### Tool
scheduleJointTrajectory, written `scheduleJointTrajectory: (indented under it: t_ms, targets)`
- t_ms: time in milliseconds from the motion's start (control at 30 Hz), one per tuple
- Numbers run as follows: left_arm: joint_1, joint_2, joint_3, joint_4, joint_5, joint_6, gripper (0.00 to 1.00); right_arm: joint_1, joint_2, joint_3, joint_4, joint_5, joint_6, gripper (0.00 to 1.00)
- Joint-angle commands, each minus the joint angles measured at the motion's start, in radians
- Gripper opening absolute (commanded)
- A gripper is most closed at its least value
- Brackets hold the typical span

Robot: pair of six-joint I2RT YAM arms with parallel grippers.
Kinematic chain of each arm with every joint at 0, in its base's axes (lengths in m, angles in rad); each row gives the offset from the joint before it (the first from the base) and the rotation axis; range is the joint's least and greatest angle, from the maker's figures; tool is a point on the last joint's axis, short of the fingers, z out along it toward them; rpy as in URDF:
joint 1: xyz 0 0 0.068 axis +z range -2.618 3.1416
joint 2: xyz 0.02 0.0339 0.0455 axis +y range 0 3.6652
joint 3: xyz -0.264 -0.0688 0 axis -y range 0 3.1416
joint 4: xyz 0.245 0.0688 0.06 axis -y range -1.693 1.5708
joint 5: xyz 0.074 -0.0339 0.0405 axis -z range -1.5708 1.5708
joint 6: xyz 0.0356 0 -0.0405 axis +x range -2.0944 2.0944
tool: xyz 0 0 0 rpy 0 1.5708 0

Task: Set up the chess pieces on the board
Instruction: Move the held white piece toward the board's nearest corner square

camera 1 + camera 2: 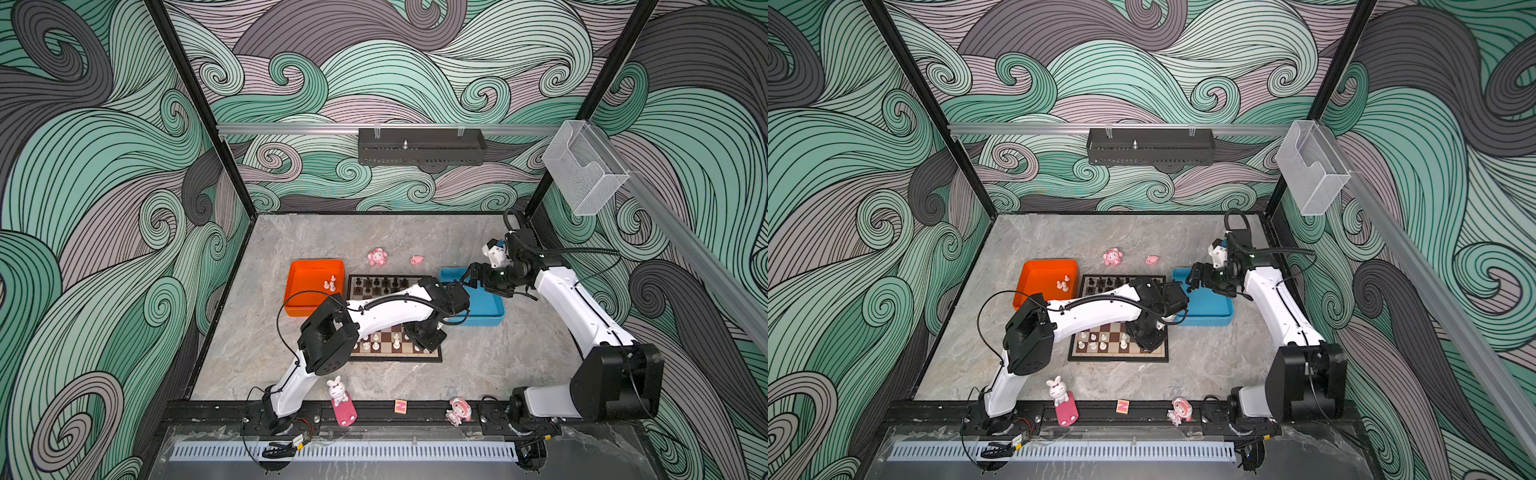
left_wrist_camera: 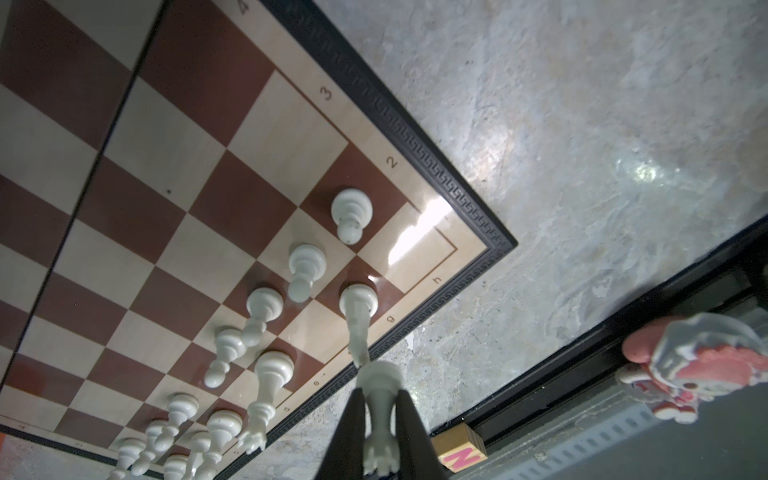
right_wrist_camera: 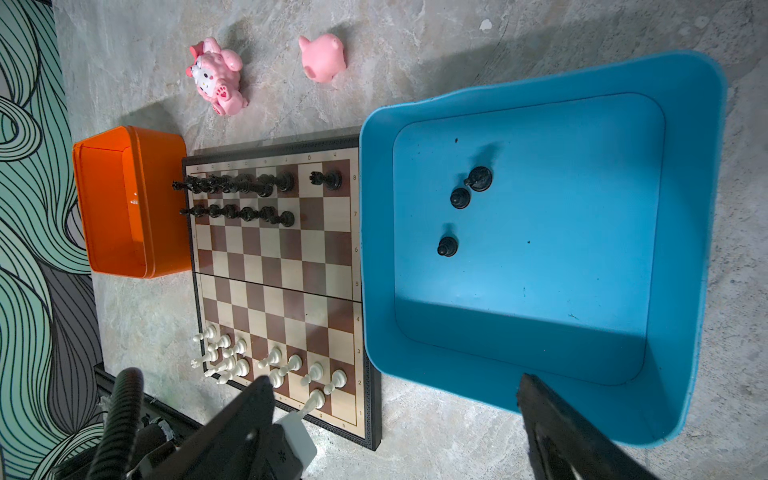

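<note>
The board [image 1: 395, 354] [image 1: 1113, 355] [image 2: 166, 166] [image 3: 274, 266] lies mid-table. Black chess pieces [image 1: 380, 284] [image 3: 237, 183] fill its far rows, white ones [image 1: 376, 343] [image 2: 266, 303] [image 3: 274, 361] its near rows. My left gripper [image 1: 428, 340] [image 1: 1148, 338] [image 2: 378, 395] hangs over the board's near right corner, shut on a white rook [image 2: 380, 415] held by its stem. My right gripper [image 1: 473, 276] [image 1: 1196, 276] [image 3: 394, 379] is open and holds nothing, above the blue tray [image 1: 486, 311] [image 3: 540, 75], where three black pieces [image 3: 459, 197] stand. The orange tray [image 1: 303, 291] [image 3: 116, 199] holds a few white pieces [image 1: 329, 284].
Pink figurines [image 1: 377, 257] lie behind the board [image 1: 416, 260]. Along the front rail are a rabbit figure [image 1: 338, 390], a wooden letter block [image 1: 400, 406] [image 2: 461, 451] and another pink figurine [image 1: 458, 411] [image 2: 685, 365]. The trays flank the board closely.
</note>
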Motion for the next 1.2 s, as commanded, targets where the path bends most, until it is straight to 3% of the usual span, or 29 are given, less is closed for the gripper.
scheduleJointTrajectory:
  t_ms: [0, 1167]
  targets:
    - [0.001, 0.017, 0.046, -0.010, 0.019, 0.006, 0.16, -0.005, -0.006, -0.003, -0.005, -0.010, -0.007, 0.92]
    - [0.000, 0.118, 0.119, 0.036, 0.084, 0.030, 0.16, -0.020, 0.012, 0.001, -0.003, -0.013, -0.010, 0.92]
